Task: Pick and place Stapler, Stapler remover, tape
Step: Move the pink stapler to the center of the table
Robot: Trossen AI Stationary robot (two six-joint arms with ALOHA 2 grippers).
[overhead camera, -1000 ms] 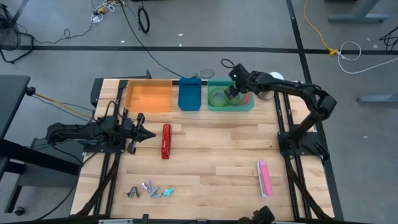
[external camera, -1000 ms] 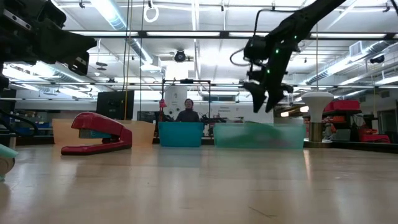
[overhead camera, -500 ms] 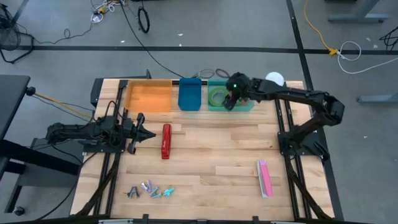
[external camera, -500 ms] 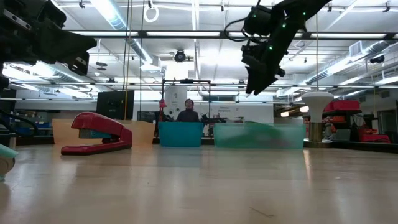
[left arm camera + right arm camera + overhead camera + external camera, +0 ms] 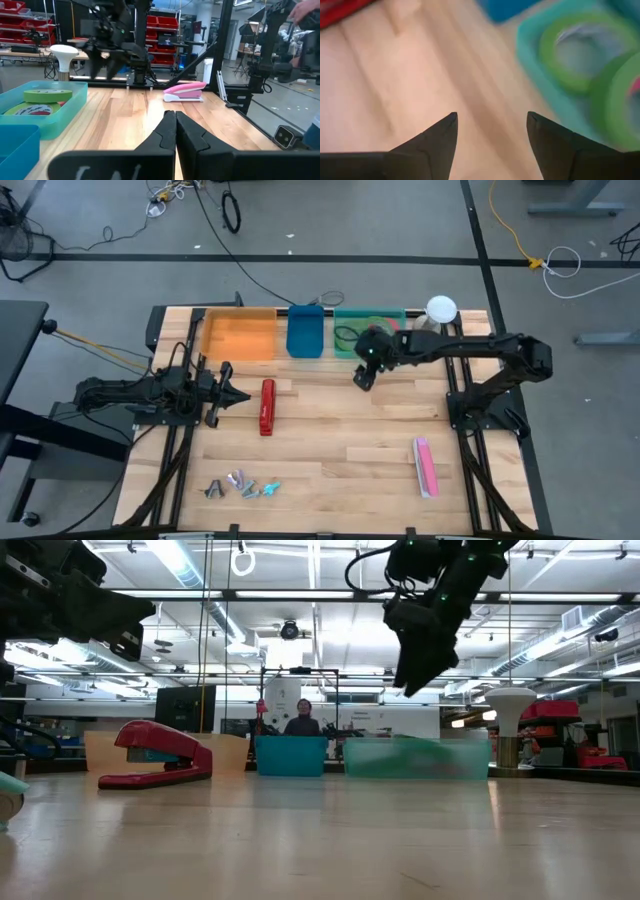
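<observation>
Hovering above bare wooden table [image 5: 340, 430] just in front of the translucent green bin [image 5: 345, 348], the right gripper [image 5: 362, 375] held its fingers apart and empty. The green and red-pink tape rolls [image 5: 47, 95] lay inside that bin. The left gripper [image 5: 228, 394], fingers pressed together, waited beside the red stapler [image 5: 267, 407].

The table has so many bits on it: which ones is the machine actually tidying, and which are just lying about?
Part of the job:
- red stapler
- pink stapler
- staple removers
- tape rolls in the green bin
- orange bin, blue bin
- right hand, open and empty

Just lying about:
- white mushroom-shaped thing
- floor cables
</observation>
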